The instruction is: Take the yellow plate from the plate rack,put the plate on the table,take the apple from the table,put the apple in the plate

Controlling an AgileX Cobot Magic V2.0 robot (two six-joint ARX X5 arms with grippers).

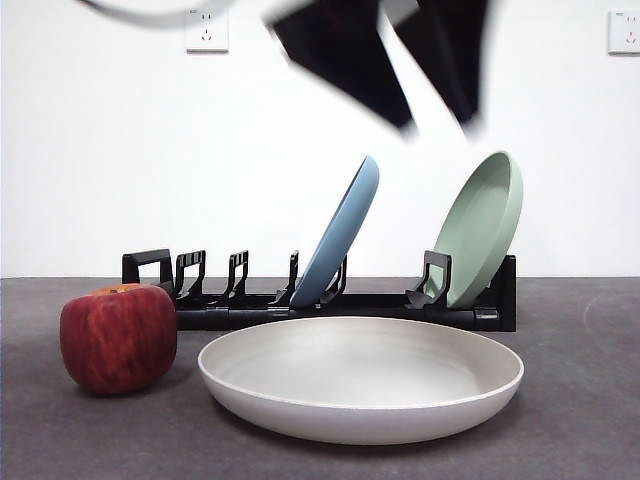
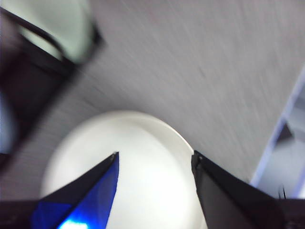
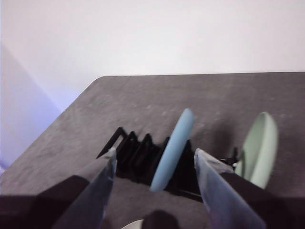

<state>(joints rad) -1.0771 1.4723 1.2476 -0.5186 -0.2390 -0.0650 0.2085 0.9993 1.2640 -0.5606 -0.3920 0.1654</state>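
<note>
The yellow plate [image 1: 360,385] lies flat on the table [image 1: 585,410] at the front centre, in front of the plate rack [image 1: 250,308]. The apple [image 1: 118,338] stands on the table just left of the plate, apart from it. My left gripper [image 2: 155,155] is open and empty, hanging above the yellow plate [image 2: 128,138]; the view is blurred. My right gripper [image 3: 155,151] is open and empty, high up, facing the rack [image 3: 131,152]. A blurred open gripper [image 1: 438,122] shows at the top of the front view; it is my left one.
A light blue plate [image 1: 345,235] leans in the middle of the rack and a sage green plate [image 1: 485,225] at its right end. Both also show in the right wrist view, blue [image 3: 174,148] and green [image 3: 259,148]. The rack's left slots hold nothing.
</note>
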